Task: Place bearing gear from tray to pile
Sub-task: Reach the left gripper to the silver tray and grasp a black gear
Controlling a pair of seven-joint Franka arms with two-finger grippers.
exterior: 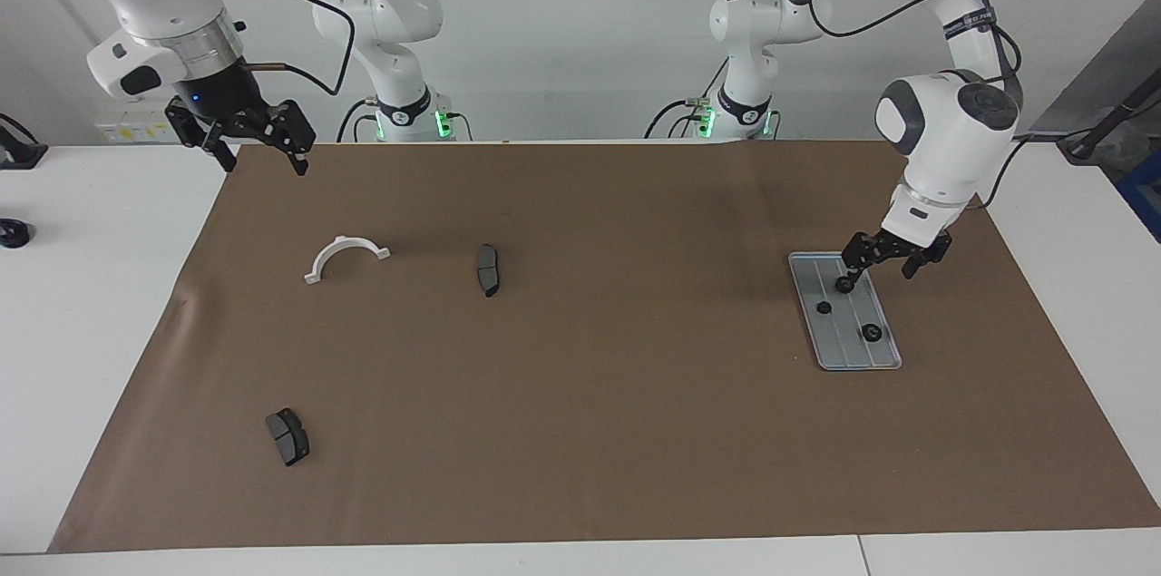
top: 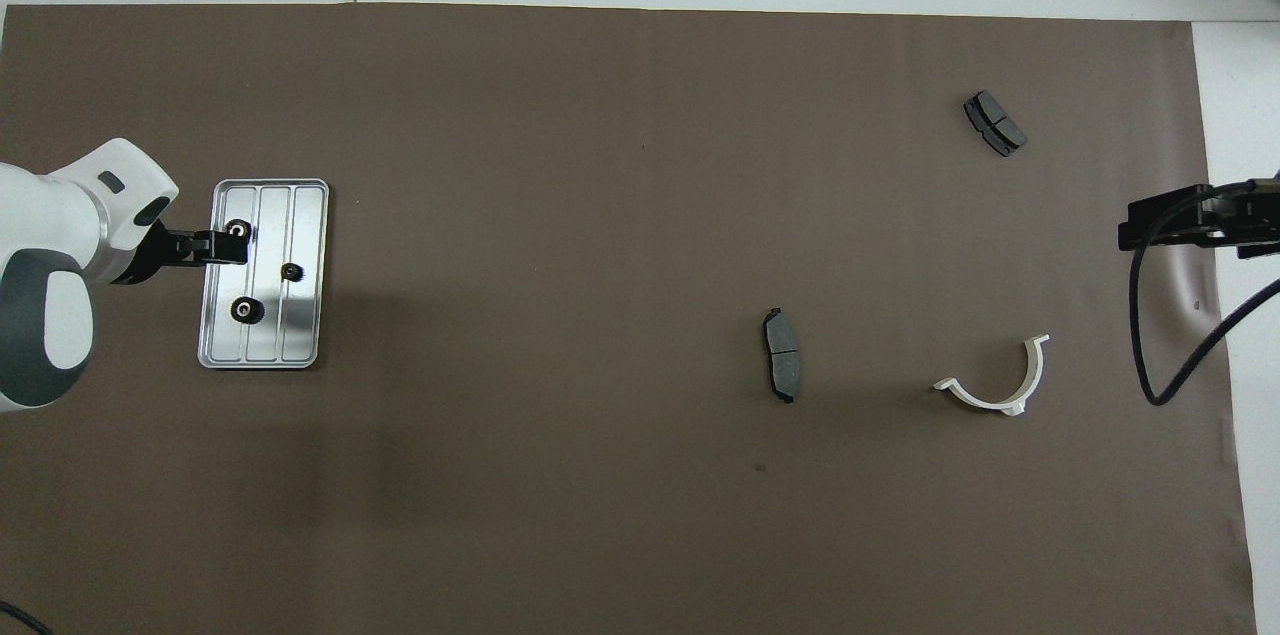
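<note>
Over the tray (exterior: 884,363), about halfway along its length, my left claw (exterior: 876,271) hangs with its fingers spread wide and nothing between them. One fingertip looks as if it is right by the top bearing gear (exterior: 844,285), but I cannot tell if it touches. My right claw (exterior: 265,161) waits up in the air over the side of the brown mat (exterior: 580,431) at the right arm's end of the counter (exterior: 82,304), fingers apart and holding nothing too.

What could go wrong? The gears are tiny and round. If I come down a bit to one side, a finger could knock the gear and it would roll or slide along the grooves. If I squeeze off-centre, it could pop out. If a finger catches the rim, the whole light tray could shift on the mat. The carry is long as well, so a weak pinch could drop the gear on the way.

Now I count. One tray. Three bearing gears in it: the top one, a smaller middle gear (exterior: 824,307) and the lowest gear (exterior: 872,333). The pile is well apart, toward the right arm's end: one white half-ring bracket (exterior: 346,257) and two brake pads, one pad (exterior: 488,269) beside the bracket and the other pad (exterior: 287,436) farther from the robots.
</note>
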